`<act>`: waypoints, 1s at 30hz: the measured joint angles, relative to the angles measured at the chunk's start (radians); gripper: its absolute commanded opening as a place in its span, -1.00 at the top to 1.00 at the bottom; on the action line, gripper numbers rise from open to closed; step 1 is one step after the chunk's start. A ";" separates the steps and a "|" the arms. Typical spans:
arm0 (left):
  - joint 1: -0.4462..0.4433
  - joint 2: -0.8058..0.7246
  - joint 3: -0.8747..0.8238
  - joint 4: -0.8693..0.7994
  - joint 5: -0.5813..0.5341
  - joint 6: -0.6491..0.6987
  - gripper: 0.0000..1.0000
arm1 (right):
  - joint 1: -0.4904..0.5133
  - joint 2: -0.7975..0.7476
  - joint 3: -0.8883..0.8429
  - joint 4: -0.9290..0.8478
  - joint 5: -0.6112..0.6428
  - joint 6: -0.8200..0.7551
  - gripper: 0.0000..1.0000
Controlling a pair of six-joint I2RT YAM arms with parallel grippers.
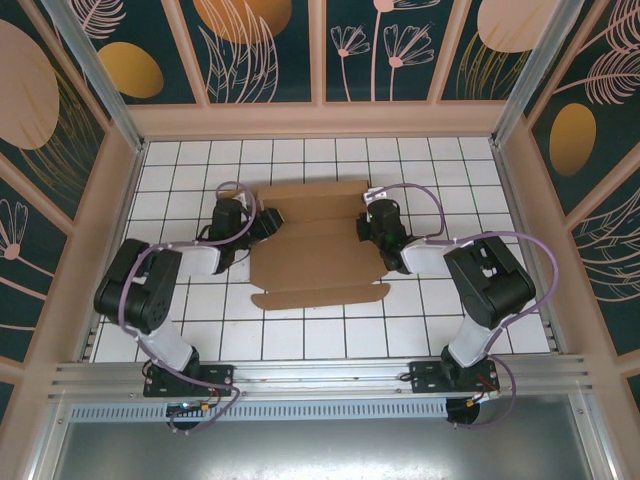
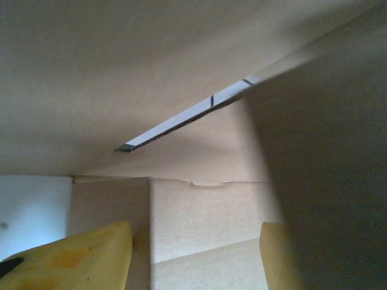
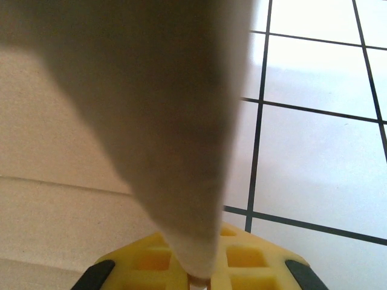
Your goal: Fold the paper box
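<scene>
A: Item one, surroundings?

B: White tiled table [image 1: 300, 335], dark grid lines. Decorated wall panels [image 1: 265, 50] on three sides, teal with pale leaf and disc patterns. Aluminium rail [image 1: 330, 375] along the near edge, both arm bases bolted to it. Purple cables [image 1: 440, 190] loop along each arm.

A: Item two, the task piece?

B: The paper box [image 1: 315, 255]: brown cardboard, spread out at mid-table, one long flap at its far edge, one at its near edge. An arm reaches in at each short side.

A: Obstructions?

B: In the left wrist view, cardboard panels crowd the lens above and to the right; a narrow slit between them shows tile. In the right wrist view, a blurred flap rises close to the lens and covers the middle; tiles show to its right.

A: Item three, left gripper [image 2: 195, 241]?

B: At the box's left edge. Yellow fingers [image 2: 91, 257] stand apart, with a creased cardboard panel showing in the gap. Whether either pad touches it, cannot tell.

A: Item four, right gripper [image 3: 199, 275]?

B: At the box's right edge. Pads pressed together, pinching the flap edge-on; the card stands up from between them.
</scene>
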 measured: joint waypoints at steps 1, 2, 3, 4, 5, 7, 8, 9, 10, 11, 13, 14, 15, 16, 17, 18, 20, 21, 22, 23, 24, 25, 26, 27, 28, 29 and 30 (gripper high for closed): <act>0.001 -0.042 -0.002 -0.020 -0.006 0.006 -0.16 | -0.003 0.000 0.005 -0.008 0.000 0.001 0.85; 0.003 -0.081 -0.002 -0.048 -0.016 0.013 -0.16 | -0.006 0.000 0.008 -0.013 0.000 0.001 0.85; 0.004 -0.111 -0.003 -0.071 -0.027 0.021 -0.16 | -0.011 0.000 0.013 -0.023 0.000 0.001 0.86; 0.006 -0.146 -0.004 -0.100 -0.038 0.028 -0.16 | -0.013 0.000 0.015 -0.026 0.000 0.001 0.87; 0.008 -0.181 -0.004 -0.134 -0.050 0.036 -0.16 | -0.017 0.000 0.019 -0.032 0.000 0.001 0.87; 0.013 -0.244 -0.005 -0.193 -0.073 0.051 -0.14 | -0.021 0.000 0.026 -0.043 0.000 -0.001 0.88; 0.014 -0.277 -0.005 -0.227 -0.085 0.058 -0.13 | -0.024 0.000 0.030 -0.051 -0.001 -0.001 0.88; 0.016 -0.306 -0.005 -0.257 -0.097 0.066 -0.12 | -0.026 0.000 0.032 -0.055 -0.001 -0.001 0.88; 0.016 -0.341 -0.006 -0.292 -0.111 0.073 -0.10 | -0.029 0.000 0.034 -0.059 -0.001 -0.002 0.88; 0.016 -0.376 -0.009 -0.319 -0.122 0.079 -0.09 | -0.031 0.000 0.035 -0.061 -0.002 -0.002 0.88; 0.016 -0.457 -0.013 -0.380 -0.156 0.095 -0.10 | -0.034 0.000 0.036 -0.062 -0.005 -0.002 0.88; 0.019 -0.492 -0.010 -0.404 -0.182 0.108 -0.15 | -0.035 0.000 0.035 -0.062 -0.006 -0.005 0.88; 0.023 -0.521 -0.008 -0.427 -0.204 0.116 -0.18 | -0.035 0.000 0.035 -0.062 -0.008 -0.006 0.88; 0.036 -0.537 -0.002 -0.453 -0.226 0.124 -0.22 | -0.036 0.000 0.035 -0.062 -0.008 -0.008 0.88; 0.053 -0.544 0.008 -0.475 -0.244 0.135 -0.25 | -0.037 0.000 0.036 -0.062 -0.009 -0.009 0.88; 0.076 -0.541 0.021 -0.493 -0.267 0.153 -0.30 | -0.037 0.000 0.035 -0.061 -0.011 -0.009 0.88; 0.113 -0.520 0.037 -0.509 -0.311 0.203 -0.44 | -0.038 0.000 0.035 -0.061 -0.015 -0.010 0.88; 0.119 -0.507 0.037 -0.502 -0.315 0.226 -0.45 | -0.039 0.000 0.035 -0.061 -0.016 -0.010 0.88; 0.120 -0.492 0.036 -0.496 -0.314 0.257 -0.45 | -0.039 0.000 0.035 -0.061 -0.018 -0.010 0.88; 0.120 -0.475 0.036 -0.491 -0.306 0.287 -0.46 | -0.039 0.000 0.035 -0.061 -0.019 -0.010 0.88; 0.119 -0.460 0.036 -0.481 -0.298 0.317 -0.46 | -0.040 0.000 0.036 -0.061 -0.021 -0.010 0.87; 0.119 -0.445 0.035 -0.463 -0.292 0.351 -0.47 | -0.040 0.000 0.035 -0.060 -0.024 -0.010 0.87; 0.119 -0.433 0.034 -0.447 -0.288 0.385 -0.47 | -0.040 0.000 0.035 -0.058 -0.027 -0.010 0.87; 0.119 -0.422 0.034 -0.434 -0.283 0.418 -0.47 | -0.042 0.000 0.035 -0.058 -0.029 -0.009 0.87; 0.119 -0.410 0.034 -0.416 -0.276 0.454 -0.47 | -0.043 0.000 0.036 -0.058 -0.032 -0.010 0.87; 0.119 -0.400 0.034 -0.401 -0.271 0.485 -0.46 | -0.044 0.000 0.035 -0.058 -0.034 -0.010 0.87; 0.121 -0.383 0.036 -0.387 -0.265 0.523 -0.46 | -0.045 0.000 0.035 -0.058 -0.035 -0.010 0.87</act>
